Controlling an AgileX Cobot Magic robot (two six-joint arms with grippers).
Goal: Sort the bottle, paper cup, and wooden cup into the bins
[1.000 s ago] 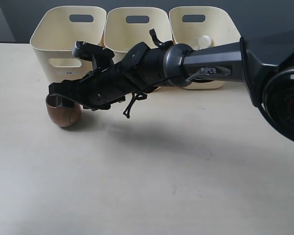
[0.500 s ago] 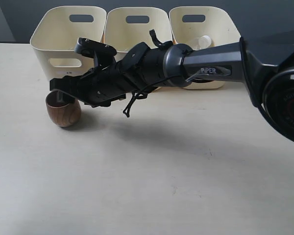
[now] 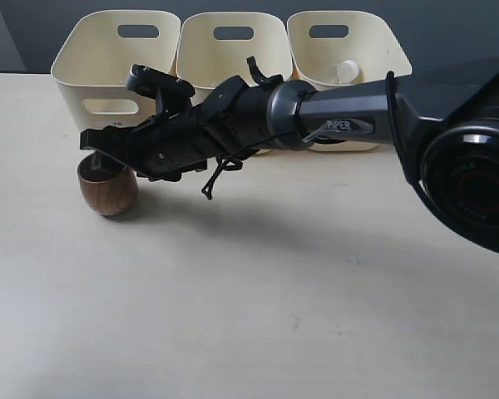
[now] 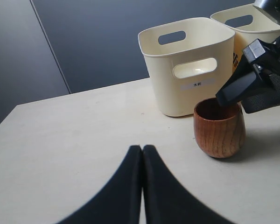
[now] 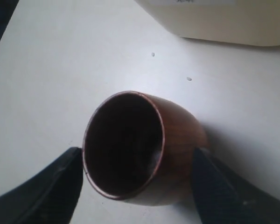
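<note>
Straddling the wooden cup (image 5: 140,149), right end effector (image 5: 135,179) open, fingers either side.

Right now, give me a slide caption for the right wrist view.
Open right gripper straddling the upright wooden cup on the table, a bin behind.

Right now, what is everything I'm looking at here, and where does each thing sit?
wooden cup: one, dark brown, upright on the table in front of the leftmost bin.
bins: three, cream, in a row at the table's far edge.
bottle: one, clear with white cap, lying inside the rightmost bin.
table: one, pale beige.
right gripper: black, open, fingers either side of the wooden cup.
left gripper: black, shut, apart from the cup.
</note>
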